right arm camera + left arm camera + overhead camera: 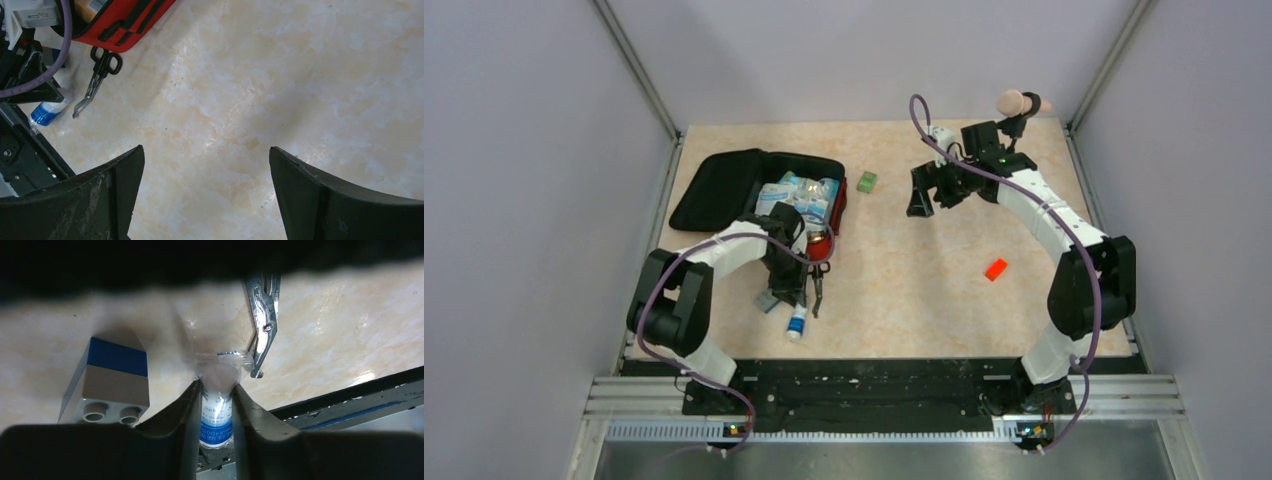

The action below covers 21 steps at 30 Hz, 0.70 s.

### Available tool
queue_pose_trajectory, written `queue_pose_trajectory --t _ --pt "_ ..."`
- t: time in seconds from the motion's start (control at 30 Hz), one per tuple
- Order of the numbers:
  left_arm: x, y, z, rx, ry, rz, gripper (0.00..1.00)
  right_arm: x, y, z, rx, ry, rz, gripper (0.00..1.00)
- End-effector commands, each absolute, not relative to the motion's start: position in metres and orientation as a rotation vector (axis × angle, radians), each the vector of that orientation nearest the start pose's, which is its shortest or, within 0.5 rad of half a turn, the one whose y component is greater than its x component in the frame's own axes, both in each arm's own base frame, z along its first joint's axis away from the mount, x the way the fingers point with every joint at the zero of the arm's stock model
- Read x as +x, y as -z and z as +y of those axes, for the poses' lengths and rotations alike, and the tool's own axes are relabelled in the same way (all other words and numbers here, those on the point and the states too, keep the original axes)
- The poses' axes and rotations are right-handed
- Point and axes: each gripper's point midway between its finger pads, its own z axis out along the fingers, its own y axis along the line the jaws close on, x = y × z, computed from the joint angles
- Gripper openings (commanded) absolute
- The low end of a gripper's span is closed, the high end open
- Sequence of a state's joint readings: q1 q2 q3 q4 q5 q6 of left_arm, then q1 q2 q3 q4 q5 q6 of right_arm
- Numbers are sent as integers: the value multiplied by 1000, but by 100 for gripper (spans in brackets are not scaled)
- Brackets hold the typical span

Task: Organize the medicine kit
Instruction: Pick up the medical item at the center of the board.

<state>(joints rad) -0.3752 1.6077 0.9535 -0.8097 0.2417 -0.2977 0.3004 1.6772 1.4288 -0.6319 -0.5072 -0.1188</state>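
Beige marbled tabletop with grey walls on three sides.

Top view. I see the medicine kit at 10 o'clock from the table's middle. It lies open with its black-lined lid folded out toward 9 o'clock, and white-and-blue packets fill the tray. A small green block sits just off the kit's far corner, toward 12 o'clock. An orange-red block lies alone at 3 o'clock. The left gripper is down at the kit's near edge, around 7 o'clock, over a small bottle. Scissors lie just beside the bottle. The right gripper hangs above bare table at 1 o'clock, well apart from the kit.

Left wrist view. The left gripper's fingers are drawn in narrow against both sides of the bottle, which has a clear cap and a blue label. The bottle lies on the table. The metal scissor blades run toward 12 o'clock, and their tip is just beside the cap. A blue-and-grey studded brick rests at 9 o'clock, apart from the fingers.

Right wrist view. The right gripper is spread wide with only tabletop between its fingers; I see nothing held. The kit's red corner shows at 11 o'clock. The black-handled scissors and the bottle are at 9 to 10 o'clock.
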Motion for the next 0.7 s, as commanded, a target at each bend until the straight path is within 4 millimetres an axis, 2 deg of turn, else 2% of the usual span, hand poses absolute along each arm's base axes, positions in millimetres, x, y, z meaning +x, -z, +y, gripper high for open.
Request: queue_pose_trajectory --t 0.0,0.1,0.23,0.47,0.57,0.67 --pt "213 -46 -142 251 428 3076 28 378 -196 208 -742 -715 2225 93" --pt "220 -62 -144 371 466 2996 17 384 -198 210 -748 -709 2216 93" --pt "231 -76 -147 529 509 2904 11 391 -201 212 -748 -707 2207 92" --pt "254 -128 -153 849 641 2585 0 395 -203 211 -751 -688 2200 92" --pt "280 -160 -158 991 631 2429 0 396 -203 209 -757 -674 2200 92" --pt "321 -206 -161 1011 585 2291 0 396 -204 209 -759 -667 2199 92"
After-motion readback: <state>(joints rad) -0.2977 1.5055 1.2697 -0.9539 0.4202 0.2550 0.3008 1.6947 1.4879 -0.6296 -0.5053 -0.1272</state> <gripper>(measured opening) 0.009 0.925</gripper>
